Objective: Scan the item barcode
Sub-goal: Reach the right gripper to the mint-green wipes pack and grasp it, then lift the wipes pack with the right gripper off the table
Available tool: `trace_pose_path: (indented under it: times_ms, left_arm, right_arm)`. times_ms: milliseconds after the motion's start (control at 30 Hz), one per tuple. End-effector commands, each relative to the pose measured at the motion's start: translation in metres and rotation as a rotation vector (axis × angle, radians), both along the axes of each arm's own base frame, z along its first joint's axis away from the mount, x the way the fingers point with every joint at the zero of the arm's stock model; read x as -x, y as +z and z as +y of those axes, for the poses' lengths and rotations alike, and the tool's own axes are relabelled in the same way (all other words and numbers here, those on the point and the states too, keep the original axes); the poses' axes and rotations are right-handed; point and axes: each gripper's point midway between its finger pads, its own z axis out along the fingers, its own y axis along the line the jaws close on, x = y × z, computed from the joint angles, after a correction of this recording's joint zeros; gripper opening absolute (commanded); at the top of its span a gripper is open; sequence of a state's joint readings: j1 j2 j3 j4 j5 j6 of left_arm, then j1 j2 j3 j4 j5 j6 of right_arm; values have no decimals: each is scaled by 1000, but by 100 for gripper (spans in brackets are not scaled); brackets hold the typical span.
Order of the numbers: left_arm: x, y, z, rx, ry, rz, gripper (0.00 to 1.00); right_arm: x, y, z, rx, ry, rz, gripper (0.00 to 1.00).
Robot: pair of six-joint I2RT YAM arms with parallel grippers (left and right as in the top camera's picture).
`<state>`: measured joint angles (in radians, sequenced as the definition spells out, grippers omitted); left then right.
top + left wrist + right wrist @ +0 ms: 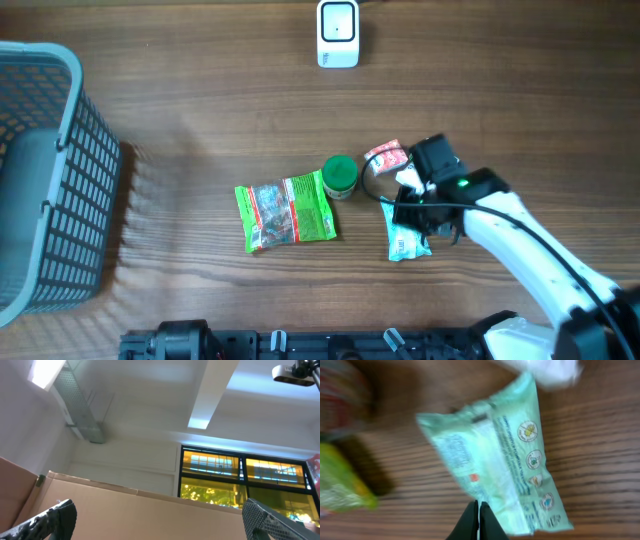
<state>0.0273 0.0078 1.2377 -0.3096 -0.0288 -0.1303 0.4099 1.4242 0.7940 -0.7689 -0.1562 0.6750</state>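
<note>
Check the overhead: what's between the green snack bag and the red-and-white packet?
A round green-lidded jar sits between the green snack bag and the red-and-white packet. The overhead view shows it, with nothing else in that gap.

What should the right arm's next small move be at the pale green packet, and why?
Probably a slight lift straight up. The right fingers are shut at the edge of the pale green packet, but whether they pinch the wrapper cannot be told. If the packet rises, carry it toward the white scanner at the table's far edge.
</note>
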Motion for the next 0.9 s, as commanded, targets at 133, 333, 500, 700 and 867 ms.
trace_pose_path:
  times_ms: [133, 333, 500, 700, 867]
  left_arm:
    - [-5, -5, 1, 9, 4, 25, 100]
    - [-7, -6, 1, 10, 5, 31, 100]
    - [-27, -24, 2, 13, 5, 140, 100]
    - [-79, -85, 9, 58, 19, 443, 100]
    - [-141, -157, 13, 79, 30, 714, 100]
  right_arm:
    - [14, -38, 10, -37, -10, 119, 4]
    - [-19, 71, 36, -137, 153, -16, 74]
    - [-15, 92, 29, -111, 247, -33, 100]
    - [-6, 60, -3, -11, 254, 15, 100]
    - [-4, 41, -18, -9, 262, 24, 100]
